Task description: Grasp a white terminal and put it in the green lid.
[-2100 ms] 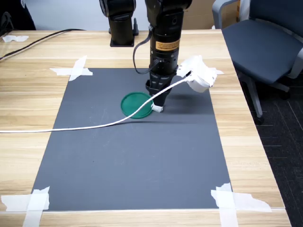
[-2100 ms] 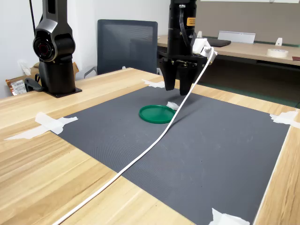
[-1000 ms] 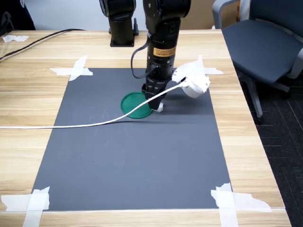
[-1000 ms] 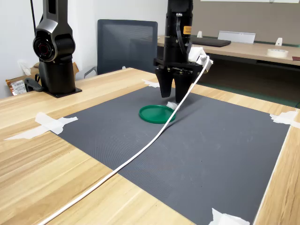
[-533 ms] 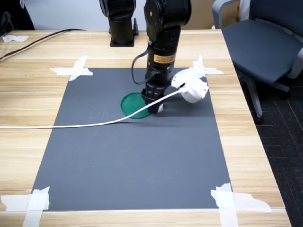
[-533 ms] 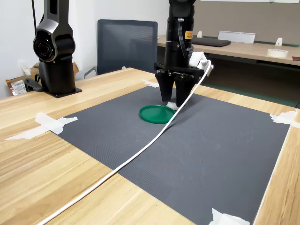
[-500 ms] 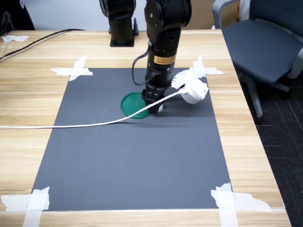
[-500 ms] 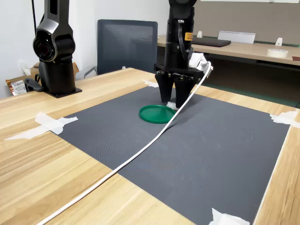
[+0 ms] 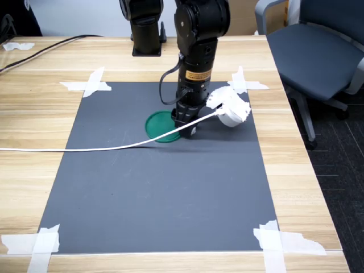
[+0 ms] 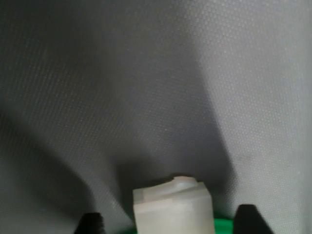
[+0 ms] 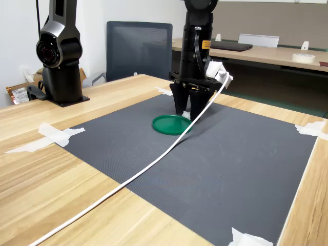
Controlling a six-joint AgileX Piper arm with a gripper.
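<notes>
Gripper (image 10: 168, 225) jaws are straddling the white terminal (image 10: 171, 207) low in the wrist frame, apparently not yet clamping; tiny, light, rigid plastic, best pinched across flat sides.

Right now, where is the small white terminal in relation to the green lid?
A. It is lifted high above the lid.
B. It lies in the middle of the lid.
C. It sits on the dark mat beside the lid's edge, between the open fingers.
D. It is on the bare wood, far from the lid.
C: in the wrist view the white terminal rests on the dark mat with a strip of the green lid by it, one of the fingers on each side.
</notes>
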